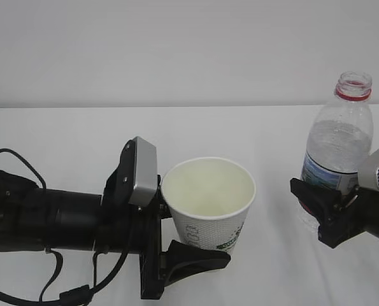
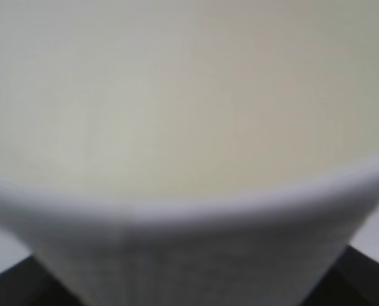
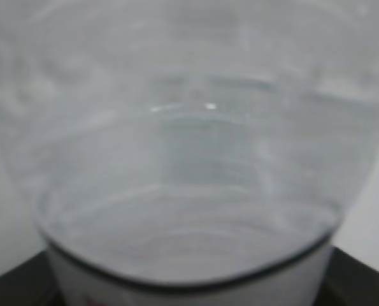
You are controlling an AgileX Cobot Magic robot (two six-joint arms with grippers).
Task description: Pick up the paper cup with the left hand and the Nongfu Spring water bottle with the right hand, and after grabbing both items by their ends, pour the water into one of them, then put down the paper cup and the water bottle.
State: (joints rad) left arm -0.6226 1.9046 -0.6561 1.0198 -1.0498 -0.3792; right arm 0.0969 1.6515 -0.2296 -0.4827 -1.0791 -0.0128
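a two-armed robot at a white table [image 1: 62, 134], seen from the front: the left gripper [image 1: 176, 239] grasps the paper cup [image 1: 209, 201] low on its body, one black finger [image 1: 192, 258] curving under and in front of the cup's lower wall while the rest of the jaw sits behind it. the cup stands upright, mouth open toward the camera, its pale inside showing no clear liquid line; grey-green lettering and a small dark green logo show on its outer wall. from the left wrist the cup [image 2: 195, 127] fills nearly the whole picture, blurred, its rolled rim arcing across the lower part and dark finger edges just visible in the bottom corners

at the right edge the right gripper [image 1: 320, 213] is clamped on the nongfu spring water bottle [image 1: 339, 137] around its lower half, dark fingers [image 1: 316, 203] wrapping the labelled section. the bottle is upright, uncapped, a red ring at its neck, and stands well apart from the cup, rising taller than it. the right wrist camera looks closely at the clear ribbed bottle [image 3: 189, 146], out of focus, with the water [image 3: 189, 236] sitting in the lower part of the frame above the label's upper edge
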